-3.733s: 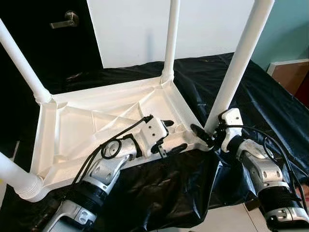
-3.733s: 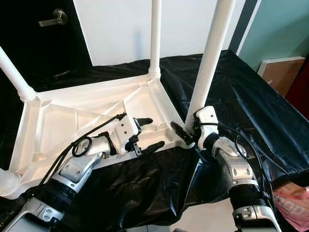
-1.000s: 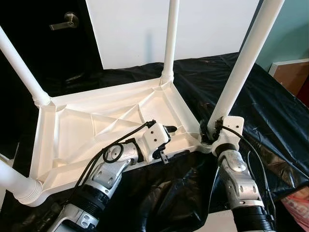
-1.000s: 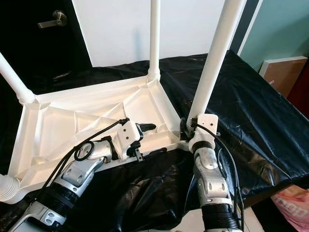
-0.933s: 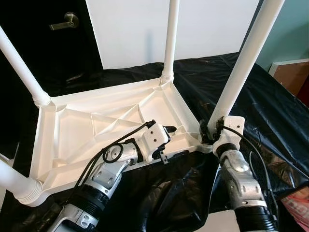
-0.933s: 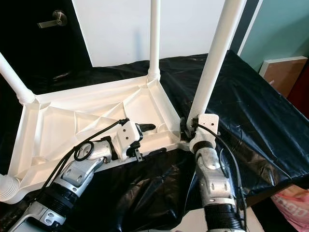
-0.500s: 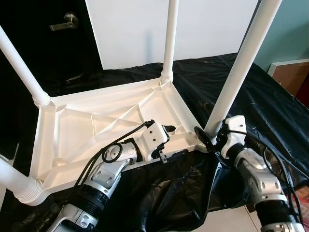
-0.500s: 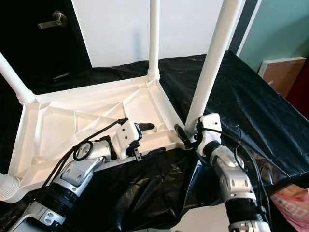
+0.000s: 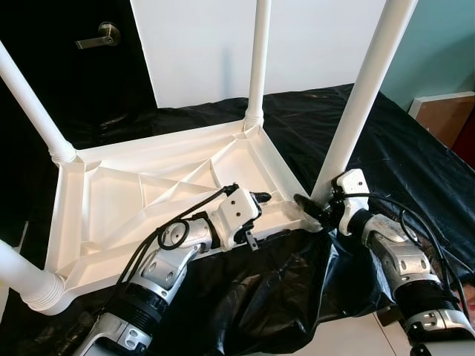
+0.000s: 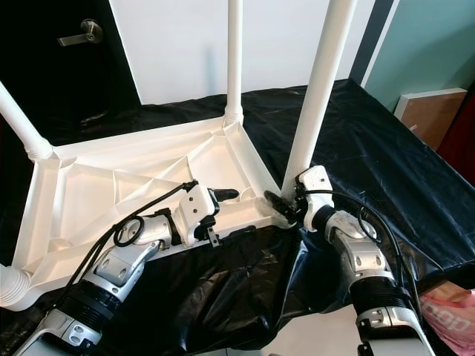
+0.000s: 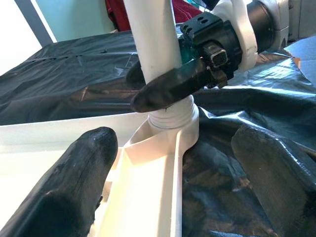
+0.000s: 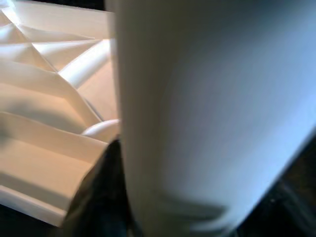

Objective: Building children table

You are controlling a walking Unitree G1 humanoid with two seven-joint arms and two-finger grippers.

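Note:
A white plastic children's table lies upside down on a black sheet, with its legs pointing up. My right gripper is shut on the near right leg just above its threaded collar. One of its fingers lies across the front of the leg. My left gripper straddles the table's near rim, with one finger inside the tabletop and one outside over the sheet. Its fingers stand wide apart, open. The right wrist view is close up on the leg.
Other legs stand at the far left, the far middle and the near left corner. The black sheet drapes over the front edge. A dark door with a lever handle is behind, a brown box to the right.
My right wrist has swung from upright against the leg's base out to the right, still holding the leg. The left gripper has stayed on the rim.

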